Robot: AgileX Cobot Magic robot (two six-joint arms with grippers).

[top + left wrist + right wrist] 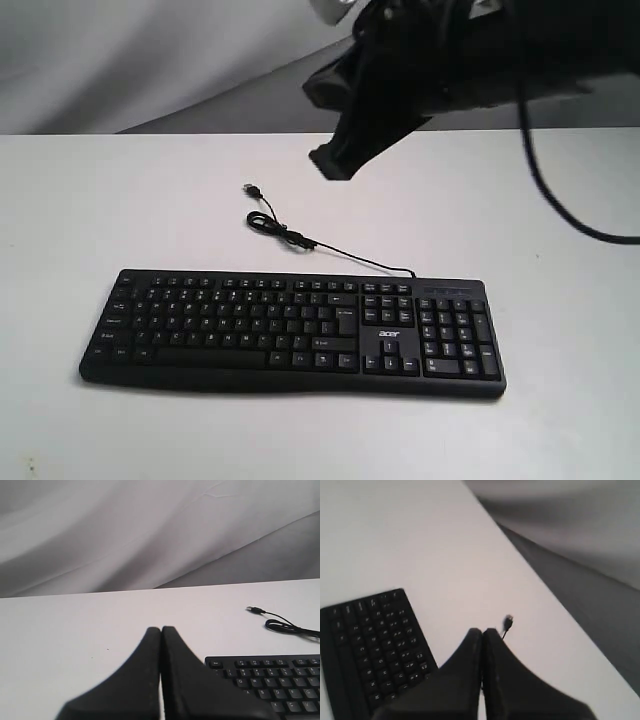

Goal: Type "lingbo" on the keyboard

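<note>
A wide black keyboard [290, 330] with an "acer" logo lies flat on the white table, near its front. Its thin black USB cable [300, 240] curls away behind it to a loose plug [252, 189]. My right gripper [330, 165] hangs shut and empty, high above the table behind the keyboard, over the cable. In the right wrist view that gripper [482, 630] shows pressed-together fingers beside the keyboard [370, 645] and the plug [508, 622]. My left gripper [161, 628] is shut and empty, off the keyboard's [270, 680] Esc corner; it is out of the exterior view.
The white table [120, 200] spreads wide around the keyboard. A grey draped backdrop [150, 60] rises behind its far edge. The right arm's black cable [560, 200] loops down at the right.
</note>
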